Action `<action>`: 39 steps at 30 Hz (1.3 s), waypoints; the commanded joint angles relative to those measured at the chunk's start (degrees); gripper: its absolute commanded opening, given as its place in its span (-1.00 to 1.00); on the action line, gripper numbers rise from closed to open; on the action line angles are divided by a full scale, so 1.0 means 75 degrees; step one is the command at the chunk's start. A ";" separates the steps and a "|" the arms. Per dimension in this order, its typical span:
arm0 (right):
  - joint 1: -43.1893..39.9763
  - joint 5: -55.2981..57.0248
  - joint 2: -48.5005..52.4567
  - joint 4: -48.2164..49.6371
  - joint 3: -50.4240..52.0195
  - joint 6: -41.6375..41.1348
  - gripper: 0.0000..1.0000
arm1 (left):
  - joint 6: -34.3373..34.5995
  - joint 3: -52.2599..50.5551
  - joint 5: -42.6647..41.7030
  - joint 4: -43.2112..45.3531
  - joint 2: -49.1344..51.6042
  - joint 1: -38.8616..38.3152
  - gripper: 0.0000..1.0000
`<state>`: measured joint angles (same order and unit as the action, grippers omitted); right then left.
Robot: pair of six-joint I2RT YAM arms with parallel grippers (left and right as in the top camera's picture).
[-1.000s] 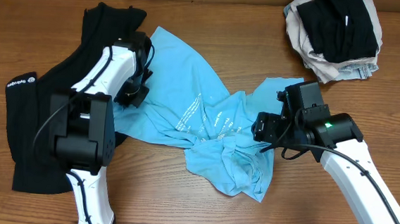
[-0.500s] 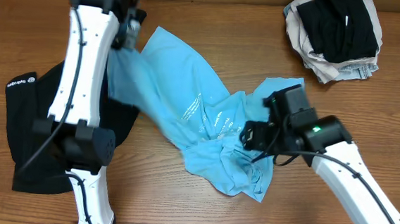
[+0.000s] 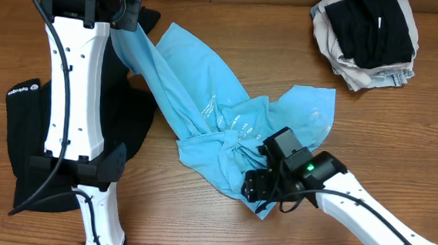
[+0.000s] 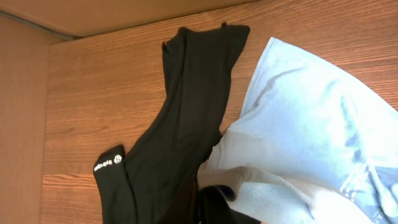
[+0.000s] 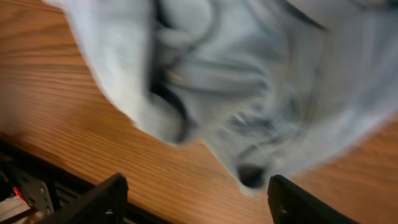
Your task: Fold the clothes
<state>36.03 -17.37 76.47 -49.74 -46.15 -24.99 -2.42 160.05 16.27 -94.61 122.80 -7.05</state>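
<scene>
A light blue shirt [image 3: 204, 110] lies crumpled across the middle of the table. Its left edge is pulled up toward the back left. My left gripper [image 3: 128, 20] is raised there and shut on that edge; in the left wrist view the blue fabric [image 4: 311, 137] drapes over my left gripper's jaw [image 4: 249, 205]. My right gripper [image 3: 257, 188] is open over the shirt's front edge. In the right wrist view its fingers [image 5: 199, 199] are spread wide above the edge of the blurred shirt [image 5: 249, 81].
A black garment with a white logo [image 3: 16, 147] lies at the left, partly under the left arm, and shows in the left wrist view [image 4: 174, 112]. A pile of black and beige clothes [image 3: 368, 36] sits at the back right. The table's front edge [image 5: 37, 174] is near the right gripper.
My left arm has risen and swung to the back left with the shirt's edge, stretching the shirt out. My right gripper has moved forward and left to the shirt's front edge.
</scene>
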 commanded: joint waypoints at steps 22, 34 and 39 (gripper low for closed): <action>0.0481 -0.0242 0.2296 0.0152 -0.1603 0.2139 0.46 | 0.0154 0.0125 -0.0204 0.0017 -0.0087 -0.0006 -0.92; 0.0326 -0.0233 0.2072 -0.0603 -0.2168 0.1629 -0.92 | 0.0154 0.0149 -0.0087 0.0117 -0.0096 0.0058 -0.92; -0.0641 0.0425 0.1341 -0.2407 -0.3518 0.1198 -0.92 | 0.0504 0.0519 -0.0090 -0.0032 -0.0204 0.0329 -0.92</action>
<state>35.99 -17.69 92.16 -64.14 -65.98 -13.32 -1.48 160.83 15.22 -94.65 122.80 -6.28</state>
